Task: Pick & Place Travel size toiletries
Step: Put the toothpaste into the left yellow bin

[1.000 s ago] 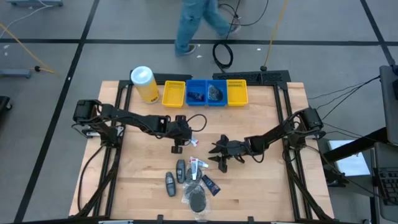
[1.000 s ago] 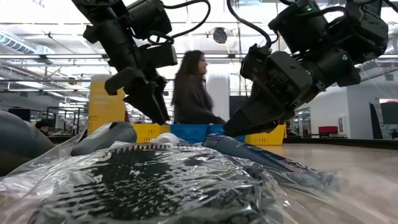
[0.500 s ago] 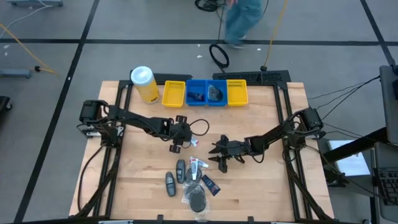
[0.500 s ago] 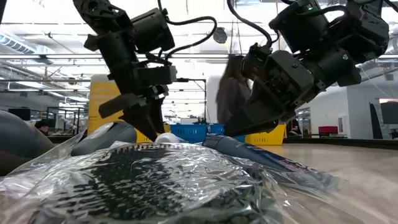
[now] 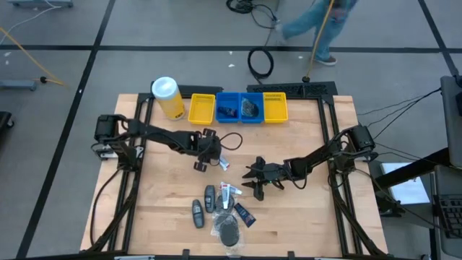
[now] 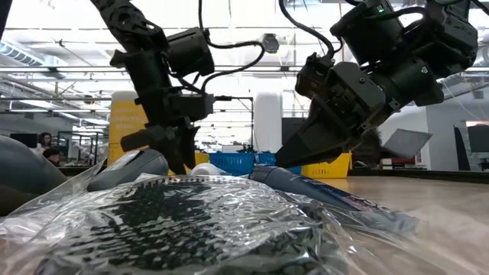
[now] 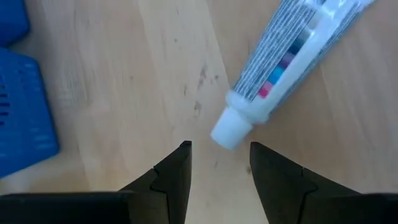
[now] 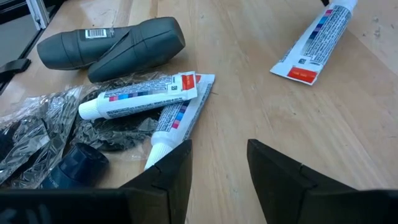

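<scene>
- The left gripper (image 5: 203, 159) is being held low over the table (image 5: 159, 209), near the middle; its jaws are parted narrowly and nothing is being held between them.
- A lone tube (image 7: 292, 62) is lying flat on the wood just beyond the left fingertips (image 7: 180, 158). It is white with a white cap, grey print and small pink and blue marks. In the high view this tube (image 5: 223, 165) is lying just beside the left gripper.
- The right gripper (image 5: 254, 179) is being held right of centre, jaws partly open and empty.
- The remaining toiletries are lying clustered near the front edge: two white tubes (image 8: 140, 98) with red-printed ends, crossed and touching; two dark grey oval bottles (image 8: 112, 45) side by side; a black puff (image 5: 228, 231) in clear crinkled wrap.
- Yellow and blue bins (image 5: 238, 107) and a yellow canister (image 5: 167, 97) are standing along the far edge.
</scene>
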